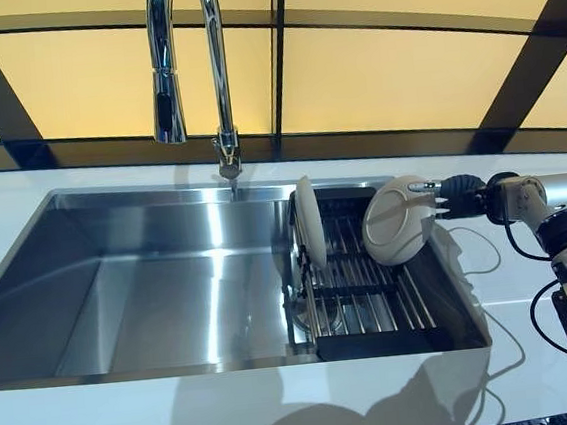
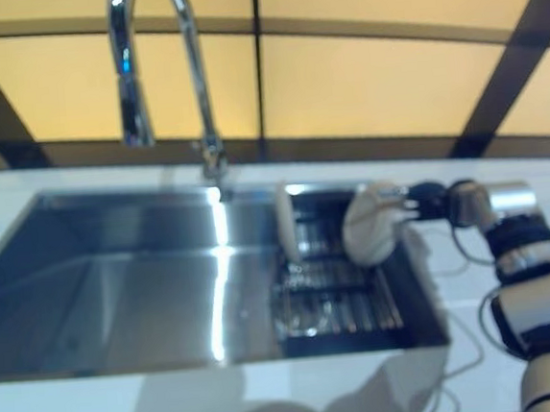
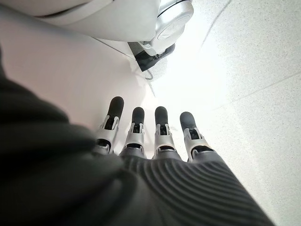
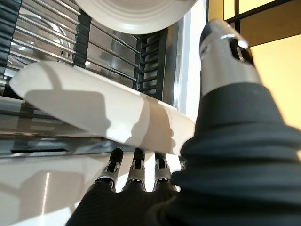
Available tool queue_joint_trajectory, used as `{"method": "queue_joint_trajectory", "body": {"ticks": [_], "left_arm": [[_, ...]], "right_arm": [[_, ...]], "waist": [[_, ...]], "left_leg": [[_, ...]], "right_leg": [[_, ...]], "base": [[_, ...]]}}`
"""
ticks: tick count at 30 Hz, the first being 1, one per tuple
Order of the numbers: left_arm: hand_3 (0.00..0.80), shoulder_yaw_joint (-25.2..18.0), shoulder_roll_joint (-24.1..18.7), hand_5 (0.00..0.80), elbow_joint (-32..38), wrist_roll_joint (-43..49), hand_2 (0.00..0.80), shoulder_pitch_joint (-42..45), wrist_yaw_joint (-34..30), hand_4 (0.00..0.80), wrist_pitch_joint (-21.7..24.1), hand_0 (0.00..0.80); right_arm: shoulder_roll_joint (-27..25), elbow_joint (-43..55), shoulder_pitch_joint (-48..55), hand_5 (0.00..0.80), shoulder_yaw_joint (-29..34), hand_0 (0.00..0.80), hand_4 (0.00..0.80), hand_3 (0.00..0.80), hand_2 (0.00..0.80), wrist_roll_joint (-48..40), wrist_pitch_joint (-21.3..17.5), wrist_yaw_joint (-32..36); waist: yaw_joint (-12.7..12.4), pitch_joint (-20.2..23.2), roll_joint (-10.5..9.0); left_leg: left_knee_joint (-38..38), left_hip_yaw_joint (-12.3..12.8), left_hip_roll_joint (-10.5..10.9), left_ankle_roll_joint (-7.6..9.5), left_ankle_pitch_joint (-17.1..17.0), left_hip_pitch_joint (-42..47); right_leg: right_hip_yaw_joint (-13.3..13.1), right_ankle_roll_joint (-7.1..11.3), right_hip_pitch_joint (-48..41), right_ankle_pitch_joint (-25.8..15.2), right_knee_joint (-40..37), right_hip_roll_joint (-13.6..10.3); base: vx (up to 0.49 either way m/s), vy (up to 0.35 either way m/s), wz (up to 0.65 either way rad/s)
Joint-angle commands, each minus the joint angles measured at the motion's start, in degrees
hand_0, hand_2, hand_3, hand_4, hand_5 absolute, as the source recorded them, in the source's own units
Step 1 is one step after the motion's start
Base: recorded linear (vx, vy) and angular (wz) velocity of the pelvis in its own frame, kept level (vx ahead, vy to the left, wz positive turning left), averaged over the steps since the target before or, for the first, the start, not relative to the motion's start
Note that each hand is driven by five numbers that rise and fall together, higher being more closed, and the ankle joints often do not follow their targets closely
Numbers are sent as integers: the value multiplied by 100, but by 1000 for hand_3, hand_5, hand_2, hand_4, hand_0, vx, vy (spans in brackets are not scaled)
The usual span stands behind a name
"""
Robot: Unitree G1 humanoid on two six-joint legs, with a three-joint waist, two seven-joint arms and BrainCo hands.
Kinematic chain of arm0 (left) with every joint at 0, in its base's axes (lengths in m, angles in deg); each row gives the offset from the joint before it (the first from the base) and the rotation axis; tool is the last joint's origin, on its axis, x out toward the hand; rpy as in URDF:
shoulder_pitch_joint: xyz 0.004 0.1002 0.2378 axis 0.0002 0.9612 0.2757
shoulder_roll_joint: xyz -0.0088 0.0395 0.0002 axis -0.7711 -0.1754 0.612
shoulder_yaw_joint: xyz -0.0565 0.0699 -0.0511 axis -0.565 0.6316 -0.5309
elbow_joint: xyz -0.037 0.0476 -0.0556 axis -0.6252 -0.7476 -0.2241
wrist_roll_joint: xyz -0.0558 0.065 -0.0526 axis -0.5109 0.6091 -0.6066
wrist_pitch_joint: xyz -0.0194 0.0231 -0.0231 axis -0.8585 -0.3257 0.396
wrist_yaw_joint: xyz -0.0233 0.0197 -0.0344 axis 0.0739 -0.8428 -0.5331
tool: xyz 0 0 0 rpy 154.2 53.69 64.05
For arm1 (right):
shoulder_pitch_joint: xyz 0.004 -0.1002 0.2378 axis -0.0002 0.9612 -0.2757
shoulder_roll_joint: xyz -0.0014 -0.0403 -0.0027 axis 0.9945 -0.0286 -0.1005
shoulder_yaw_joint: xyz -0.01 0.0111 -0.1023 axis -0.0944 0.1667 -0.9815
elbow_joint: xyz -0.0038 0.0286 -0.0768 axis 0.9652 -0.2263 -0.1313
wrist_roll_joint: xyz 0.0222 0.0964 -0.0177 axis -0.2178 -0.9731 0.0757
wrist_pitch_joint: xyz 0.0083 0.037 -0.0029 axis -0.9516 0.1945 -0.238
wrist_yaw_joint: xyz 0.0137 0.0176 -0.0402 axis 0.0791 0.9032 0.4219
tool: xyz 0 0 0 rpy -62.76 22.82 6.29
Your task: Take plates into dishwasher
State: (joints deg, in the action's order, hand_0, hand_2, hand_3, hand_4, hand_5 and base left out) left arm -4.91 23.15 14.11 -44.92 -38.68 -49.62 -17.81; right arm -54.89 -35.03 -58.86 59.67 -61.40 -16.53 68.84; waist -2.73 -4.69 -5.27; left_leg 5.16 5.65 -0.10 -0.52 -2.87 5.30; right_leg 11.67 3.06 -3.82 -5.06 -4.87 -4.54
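Observation:
A cream plate rests tilted on edge in the right side of a black drying rack in the sink. My right hand, still open, reaches around its rim from the right. In the right wrist view the plate's edge sits between my thumb and fingers. A second cream plate stands upright at the rack's left end and also shows in the right wrist view. My left hand shows only in its own wrist view, fingers straight, holding nothing.
The rack fills the right end of a steel sink. A tall chrome faucet stands behind the sink's middle. White countertop surrounds the sink, with a dark-framed window behind.

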Motion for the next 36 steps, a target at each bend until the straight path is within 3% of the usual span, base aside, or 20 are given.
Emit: {"method": "queue_joint_trajectory", "body": {"ticks": [1, 21, 23, 25, 28, 29, 31, 32, 36], "left_arm": [[0, 347, 121, 0, 116, -44, 0, -535, -25, 0, 179, 0], [0, 493, 170, 0, 126, -166, 0, -637, -5, 0, 155, 0], [0, 502, 175, 0, 126, -174, 0, -629, 0, 0, 164, 0], [0, 514, 183, 0, 111, -187, 0, -640, 1, 0, 167, 0], [0, 527, 191, 0, 116, -201, 0, -659, -3, 0, 143, 0], [0, 538, 193, 0, 113, -210, 0, -659, 3, 0, 144, 0], [0, 536, 198, 0, 107, -216, 0, -666, 5, 0, 143, 0], [0, 545, 198, 0, 98, -230, 0, -676, 10, 0, 142, 0], [0, 516, 213, 0, 77, -217, 0, -681, 15, 0, 163, 0]], "right_arm": [[-33, 5, -671, 0, -283, 0, 0, 0, 0, -86, -62, -143], [310, -307, -845, 0, -119, 0, 0, 0, 0, -632, -257, -1380], [324, -326, -845, 97, -90, 97, 97, 97, 97, -654, -260, -1478], [343, -362, -842, 138, -72, 138, 138, 138, 138, -666, -286, -1549], [386, -414, -851, 455, -31, 455, 455, 455, 455, -672, -349, -1756], [401, -431, -861, 521, -31, 521, 521, 521, 521, -694, -381, -1820], [427, -457, -881, 762, -13, 762, 762, 762, 762, -688, -417, -1913], [431, -475, -902, 800, -10, 800, 800, 800, 800, -712, -437, -1930], [442, -465, -921, 800, -8, 800, 800, 800, 800, -664, -449, -1975]], "waist": [[-159, 49, -162], [-225, 9, -94], [-230, 11, -89], [-233, 12, -85], [-238, 9, -73], [-241, 8, -70], [-245, 5, -63], [-246, 3, -63], [-243, -3, -58]], "left_leg": [[-183, 359, 233, 82, 337, 134], [-198, 302, 243, 100, 338, 109], [-200, 303, 242, 98, 341, 112], [-194, 300, 242, 99, 341, 122], [-191, 295, 242, 100, 343, 132], [-191, 293, 242, 101, 343, 130], [-193, 290, 241, 101, 343, 127], [-194, 287, 240, 102, 342, 125], [-202, 285, 237, 99, 347, 124]], "right_leg": [[-77, 69, -167, 158, 243, 110], [-81, 59, -149, 169, 276, 98], [-77, 58, -156, 174, 276, 95], [-70, 58, -169, 170, 265, 92], [-63, 58, -175, 171, 268, 89], [-65, 58, -173, 171, 268, 89], [-70, 57, -171, 175, 273, 90], [-74, 54, -170, 174, 274, 91], [-79, 50, -165, 181, 288, 86]], "base": [[0, 0, 0], [0, 0, 0], [-5, 0, 2], [-7, 1, 8], [-5, 1, 4], [0, 0, 0], [0, 0, 0], [0, 0, 0], [0, 0, 0]]}}
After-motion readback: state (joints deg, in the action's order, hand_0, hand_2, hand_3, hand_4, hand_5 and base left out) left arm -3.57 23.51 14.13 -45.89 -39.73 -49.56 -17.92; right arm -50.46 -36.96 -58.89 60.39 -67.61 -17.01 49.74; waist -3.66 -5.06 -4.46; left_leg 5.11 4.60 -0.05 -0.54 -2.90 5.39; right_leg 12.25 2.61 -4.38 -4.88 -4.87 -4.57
